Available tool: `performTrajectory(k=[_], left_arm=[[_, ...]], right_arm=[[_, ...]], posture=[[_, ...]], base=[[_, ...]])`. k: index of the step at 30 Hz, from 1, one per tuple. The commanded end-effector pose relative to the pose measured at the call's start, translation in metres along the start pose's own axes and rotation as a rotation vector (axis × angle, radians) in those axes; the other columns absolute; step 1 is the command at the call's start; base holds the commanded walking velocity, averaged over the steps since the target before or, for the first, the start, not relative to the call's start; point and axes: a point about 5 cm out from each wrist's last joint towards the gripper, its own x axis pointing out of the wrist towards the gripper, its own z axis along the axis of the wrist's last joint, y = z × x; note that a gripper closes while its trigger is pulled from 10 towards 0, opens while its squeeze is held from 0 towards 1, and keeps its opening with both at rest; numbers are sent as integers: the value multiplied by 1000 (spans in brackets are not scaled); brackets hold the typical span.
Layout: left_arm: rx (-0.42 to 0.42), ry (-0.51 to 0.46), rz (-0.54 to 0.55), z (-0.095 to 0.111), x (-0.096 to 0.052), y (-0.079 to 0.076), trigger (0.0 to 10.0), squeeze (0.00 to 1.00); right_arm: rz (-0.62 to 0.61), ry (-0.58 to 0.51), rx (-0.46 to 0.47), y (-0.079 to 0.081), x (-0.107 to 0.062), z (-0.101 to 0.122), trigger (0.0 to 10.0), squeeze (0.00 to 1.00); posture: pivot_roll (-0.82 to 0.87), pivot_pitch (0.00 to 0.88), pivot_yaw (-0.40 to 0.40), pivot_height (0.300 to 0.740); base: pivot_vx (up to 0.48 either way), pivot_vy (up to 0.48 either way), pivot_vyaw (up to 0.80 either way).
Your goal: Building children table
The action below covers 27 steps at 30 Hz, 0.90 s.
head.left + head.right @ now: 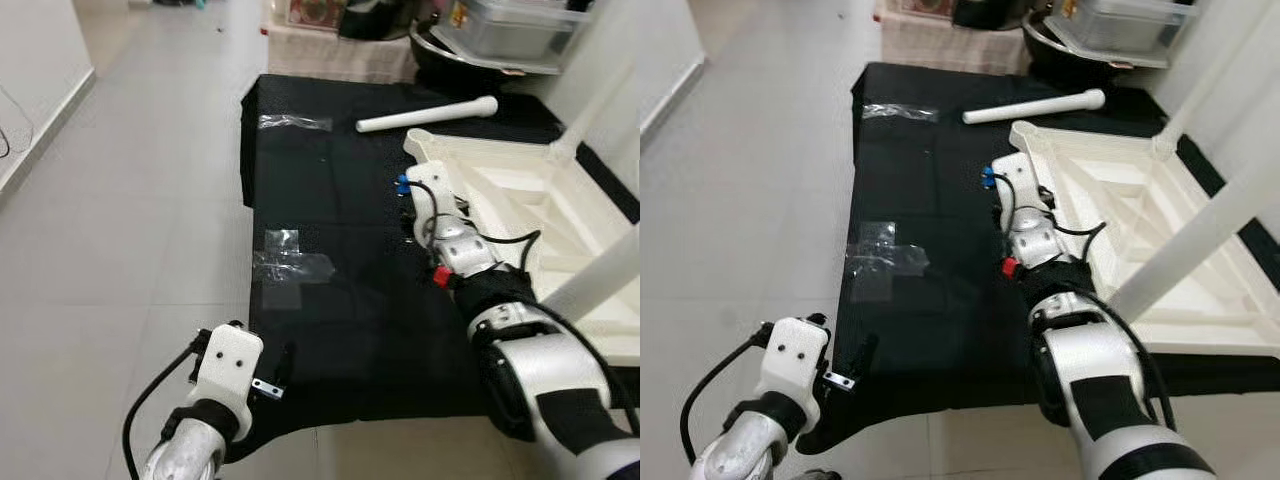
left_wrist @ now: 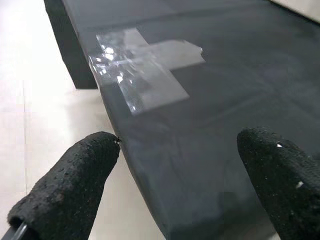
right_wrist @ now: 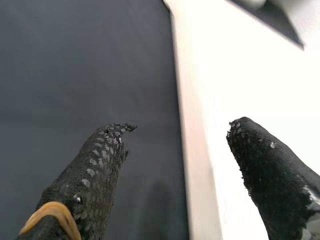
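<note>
R gripper (image 3: 177, 145) hung open, empty, straddling tabletop (image 1: 520, 200) edge; loose leg (image 1: 425, 116) lay well ahead, long axis crosswise. R arm nearer. L gripper (image 2: 175, 150) open, empty, over mat (image 1: 330, 190) corner.

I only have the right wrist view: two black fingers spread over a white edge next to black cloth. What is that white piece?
Observer: It is the rim of the upturned white tabletop, lying on the black mat; the right gripper hangs open over its near-left edge.
Operator: Any legs fitted?
Observer: Two white legs stand up from the tabletop, one at the far corner and one nearer.
Operator: Any spare leg?
Observer: One loose leg lies on the mat beyond the tabletop.
Operator: Left arm?
Observer: The left gripper hovers open at the mat's near-left edge, short of some clear tape strips.
</note>
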Motion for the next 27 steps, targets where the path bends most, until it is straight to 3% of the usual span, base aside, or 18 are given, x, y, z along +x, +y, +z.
performTrajectory(k=[1,14,19,26,27], left_arm=[[-6,18,-24,-1,-3,-4,10000,0],[-1,34,-20,0,-11,-8,10000,0],[-10,37,-16,1,-11,-8,10000,0],[-14,37,-12,2,-11,-8,10000,0],[-15,37,-12,2,-11,-8,10000,0]], right_arm=[[-9,46,39,-4,2,-7,10000,0],[7,174,117,-3,3,-31,10000,0],[-9,225,212,-11,3,-33,10000,0],[11,243,241,-16,3,-30,10000,0],[13,240,235,-17,3,-29,0,0]], posture=[[134,167,-149,740],[138,167,-153,740],[130,172,-155,740],[124,175,-155,740],[127,177,-159,740]], base=[[0,0,0],[0,0,0],[0,0,0],[0,0,0],[0,0,0]])
